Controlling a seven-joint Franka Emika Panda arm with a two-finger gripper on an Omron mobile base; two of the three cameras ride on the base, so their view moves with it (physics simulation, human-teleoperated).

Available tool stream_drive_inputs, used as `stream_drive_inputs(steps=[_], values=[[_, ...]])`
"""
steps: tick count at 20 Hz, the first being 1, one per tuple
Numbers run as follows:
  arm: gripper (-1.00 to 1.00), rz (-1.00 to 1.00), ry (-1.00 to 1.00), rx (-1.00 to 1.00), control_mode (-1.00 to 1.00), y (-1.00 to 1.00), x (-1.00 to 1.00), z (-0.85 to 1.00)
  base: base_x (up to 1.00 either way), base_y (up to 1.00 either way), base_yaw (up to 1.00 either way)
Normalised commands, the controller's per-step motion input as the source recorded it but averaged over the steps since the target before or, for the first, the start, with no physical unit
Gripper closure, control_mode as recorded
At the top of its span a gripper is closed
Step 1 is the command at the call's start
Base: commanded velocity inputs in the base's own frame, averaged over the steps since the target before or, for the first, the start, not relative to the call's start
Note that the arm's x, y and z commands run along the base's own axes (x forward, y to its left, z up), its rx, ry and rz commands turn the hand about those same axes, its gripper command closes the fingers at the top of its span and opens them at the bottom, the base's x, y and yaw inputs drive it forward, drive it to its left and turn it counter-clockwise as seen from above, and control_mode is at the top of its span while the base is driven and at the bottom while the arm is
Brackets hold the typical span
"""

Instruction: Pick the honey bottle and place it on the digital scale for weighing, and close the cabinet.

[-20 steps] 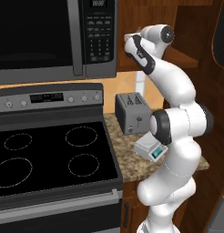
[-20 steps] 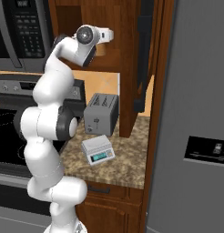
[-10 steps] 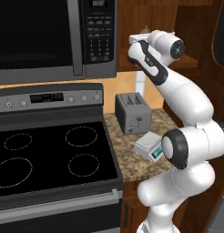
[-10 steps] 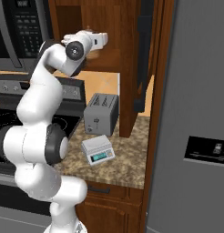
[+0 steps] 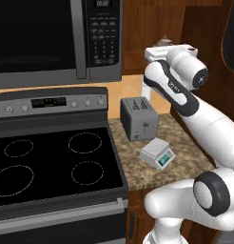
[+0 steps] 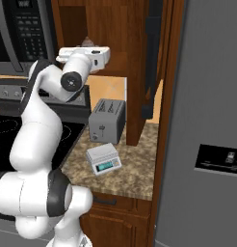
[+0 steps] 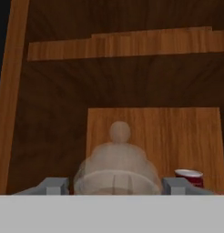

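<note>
The honey bottle point(image 7: 116, 166), ridged amber-tan with a round pale cap, is held in my gripper, coming out of the open cabinet point(image 6: 118, 29). My gripper point(image 7: 115, 186) is closed on the bottle, one fingertip point(image 7: 53, 185) against each side. In the base views the hand is level with the shelf and only the bottle's top point(image 5: 162, 40) point(image 6: 86, 42) peeks above it. The digital scale point(image 5: 157, 154) point(image 6: 104, 159) lies bare on the granite counter in front of the toaster. The cabinet door point(image 6: 151, 53) stands swung open to the right.
A small dark red jar point(image 7: 189, 177) sits right of the bottle on the cabinet shelf. The dark grey toaster point(image 5: 138, 118) stands below the cabinet. Microwave point(image 5: 57, 38) and black stove point(image 5: 52, 162) lie to the left, and a grey fridge point(image 6: 207, 120) to the right.
The arm has swung round and lowered its elbow. The hand has drawn back out of the cabinet and lower, bringing the honey bottle with it.
</note>
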Motion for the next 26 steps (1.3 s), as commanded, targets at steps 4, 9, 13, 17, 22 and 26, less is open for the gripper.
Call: stream_drive_inputs(steps=[4, 9, 13, 17, 22, 26], values=[[1.0, 0.05, 0.08, 0.0, -1.0, -0.15, -1.0, 0.28, 0.0, 0.0, 0.0], [1.0, 0.29, 0.18, 0.0, -1.0, -0.04, -0.95, -0.1, 0.0, 0.0, 0.0], [1.0, 0.23, 0.02, 0.03, -1.0, 0.03, -0.48, -0.58, 0.0, 0.0, 0.0], [1.0, 0.17, 0.0, 0.04, -1.0, 0.11, -0.04, -0.82, 0.0, 0.0, 0.0], [1.0, 0.09, 0.0, -0.03, -1.0, 0.14, 0.0, -0.91, 0.0, 0.0, 0.0], [1.0, 0.14, 0.0, -0.04, -1.0, 0.0, 0.01, -0.68, 0.0, 0.0, 0.0]])
